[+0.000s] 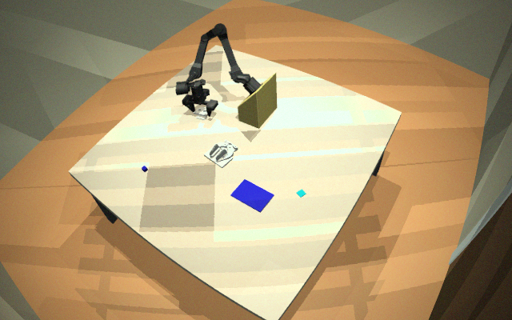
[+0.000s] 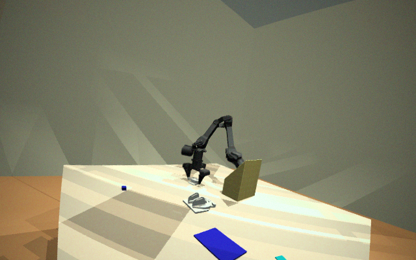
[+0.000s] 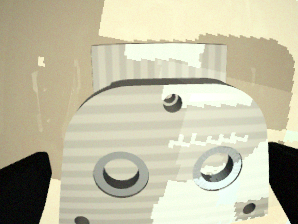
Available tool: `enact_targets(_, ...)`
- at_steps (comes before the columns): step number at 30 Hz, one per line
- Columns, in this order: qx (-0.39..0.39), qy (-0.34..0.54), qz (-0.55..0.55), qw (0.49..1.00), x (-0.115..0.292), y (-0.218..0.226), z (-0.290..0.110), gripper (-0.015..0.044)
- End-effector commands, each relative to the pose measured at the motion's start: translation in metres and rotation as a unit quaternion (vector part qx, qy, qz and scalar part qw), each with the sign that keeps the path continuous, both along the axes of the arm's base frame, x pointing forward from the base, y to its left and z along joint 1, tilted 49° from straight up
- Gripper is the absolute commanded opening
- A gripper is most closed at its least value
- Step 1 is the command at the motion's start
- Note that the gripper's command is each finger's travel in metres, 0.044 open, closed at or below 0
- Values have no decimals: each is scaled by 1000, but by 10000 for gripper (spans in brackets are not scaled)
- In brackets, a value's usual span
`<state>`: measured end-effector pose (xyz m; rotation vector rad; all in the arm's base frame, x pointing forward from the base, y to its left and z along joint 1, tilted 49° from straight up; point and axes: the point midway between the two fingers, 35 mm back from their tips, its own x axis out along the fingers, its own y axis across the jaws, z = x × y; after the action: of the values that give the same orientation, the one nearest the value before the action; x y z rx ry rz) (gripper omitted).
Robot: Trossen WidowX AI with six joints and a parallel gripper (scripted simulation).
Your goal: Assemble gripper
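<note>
The housing plate (image 1: 202,114) (image 2: 193,181) (image 3: 125,112), pale with two ringed holes and smaller holes, lies low at the table's back, apart from the base. My gripper (image 1: 201,112) (image 2: 194,181) (image 3: 160,160) is open, pointing down, with one finger beyond each side of the plate. In the wrist view the right finger is very near the plate's edge and the left stands a little off. The white gripper base (image 1: 223,164) (image 2: 196,210) lies nearer the table's middle. Grey jaws (image 1: 219,155) (image 2: 199,201) sit side by side on it; pins and tooth meshing are too small to tell.
An olive wedge-shaped block (image 1: 258,108) (image 2: 238,186) stands right of the gripper, close to the arm's lower part. A blue rectangle (image 1: 252,195) (image 2: 220,244) and a cyan square (image 1: 301,193) (image 2: 280,258) lie in front. A small blue cube (image 1: 144,169) (image 2: 123,188) lies left.
</note>
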<state>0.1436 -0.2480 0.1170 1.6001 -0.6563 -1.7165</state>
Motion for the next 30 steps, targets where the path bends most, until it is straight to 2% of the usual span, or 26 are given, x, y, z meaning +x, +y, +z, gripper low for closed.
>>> enact_targets(1,0,0,0,1000,0,0,0,427)
enact_targets(12,0,0,0,1000,0,0,0,353)
enact_targets(30,3,-1,0,1000,3,13,10,351)
